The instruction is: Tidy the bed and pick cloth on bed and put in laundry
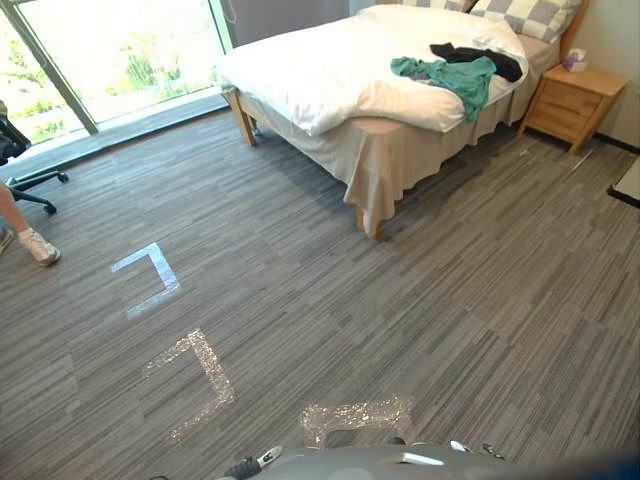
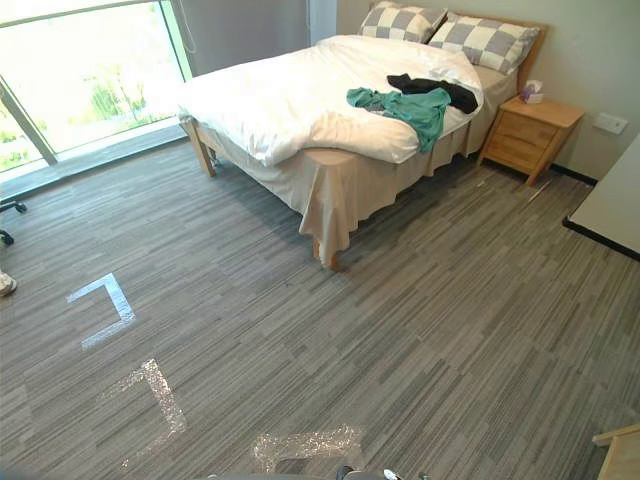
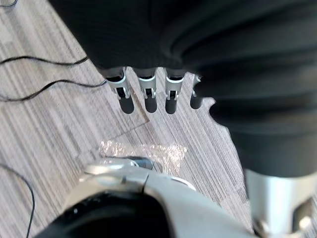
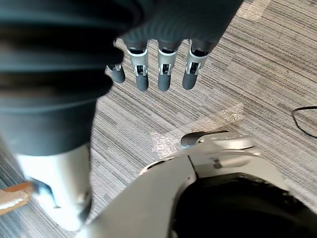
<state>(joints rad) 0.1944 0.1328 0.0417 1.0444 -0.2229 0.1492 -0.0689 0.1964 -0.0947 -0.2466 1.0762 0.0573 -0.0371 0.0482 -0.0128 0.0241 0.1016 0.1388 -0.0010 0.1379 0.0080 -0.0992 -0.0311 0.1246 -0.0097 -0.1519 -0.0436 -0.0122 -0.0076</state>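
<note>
Far across the grey carpeted floor (image 2: 450, 300), on the wooden bed (image 2: 335, 190), lie the two clothes the task is about. A teal garment (image 2: 412, 106) is crumpled on the white duvet (image 2: 280, 100), with one end drooping over the side that faces the wooden nightstand (image 2: 525, 135). A black garment (image 2: 440, 90) lies touching it, on the side nearer the checked pillows (image 2: 400, 22).

Both look like thin, limp fabric: light, soft, not fragile, and likely to sag and trail when lifted. A bunched ridge near the middle of each heap seems the best place to take hold, since a pinch at a corner would let the rest unroll and drag. The teal piece's hanging end is the easiest to reach, but pulling there could tug the black piece along or wrinkle the duvet, which already sits unevenly at the foot corner.

The left hand (image 3: 147, 94) hangs low over the floor, well apart from the bed, fingers straight, slightly apart and holding nothing. The right hand (image 4: 163, 74) hangs the same way, fingers straight and empty. By my reading, the robot must first walk to the bed before any grasp.
</note>
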